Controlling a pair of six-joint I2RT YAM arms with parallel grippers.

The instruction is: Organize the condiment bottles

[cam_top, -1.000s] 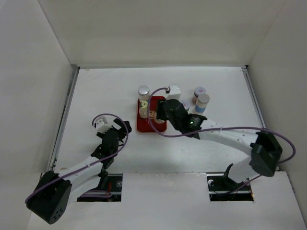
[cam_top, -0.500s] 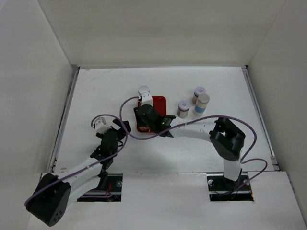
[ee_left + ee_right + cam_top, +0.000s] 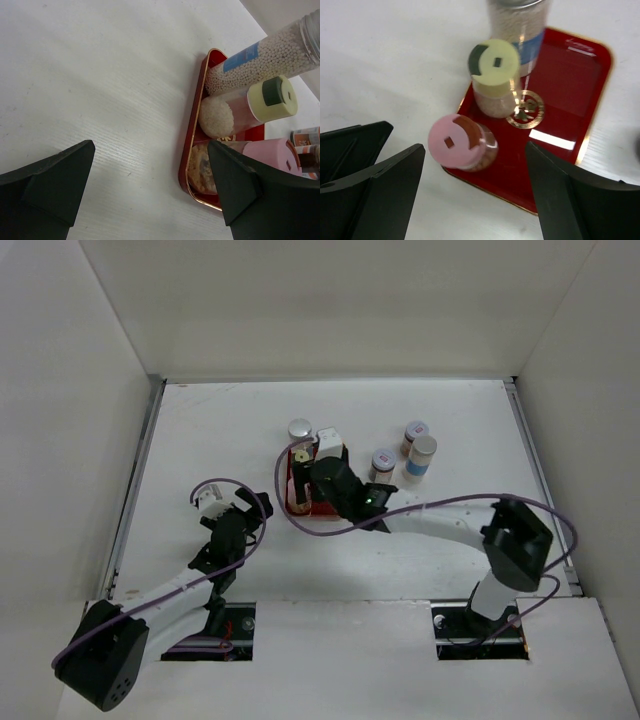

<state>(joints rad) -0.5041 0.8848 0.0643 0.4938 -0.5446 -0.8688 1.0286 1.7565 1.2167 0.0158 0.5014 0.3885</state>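
Note:
A red tray [image 3: 293, 502] holds three condiment bottles: a tall silver-capped one [image 3: 300, 430], a yellow-green-capped one [image 3: 299, 456] and a pink-capped one [image 3: 455, 141]. My right gripper [image 3: 312, 472] hangs above the tray, open and empty. In the right wrist view [image 3: 475, 146] its jaws stand wide on either side of the pink-capped bottle, above it. Three more bottles [image 3: 383, 462] [image 3: 415, 432] [image 3: 423, 450] stand on the table right of the tray. My left gripper [image 3: 255, 508] is open and empty, low over the table left of the tray [image 3: 192, 145].
White walls enclose the table on the left, back and right. The right arm's forearm and purple cable stretch across the table from the tray toward its base at the lower right.
The right arm swung left across the tray, then came back a little right and now hovers above the tray's left side. The left arm has barely moved.

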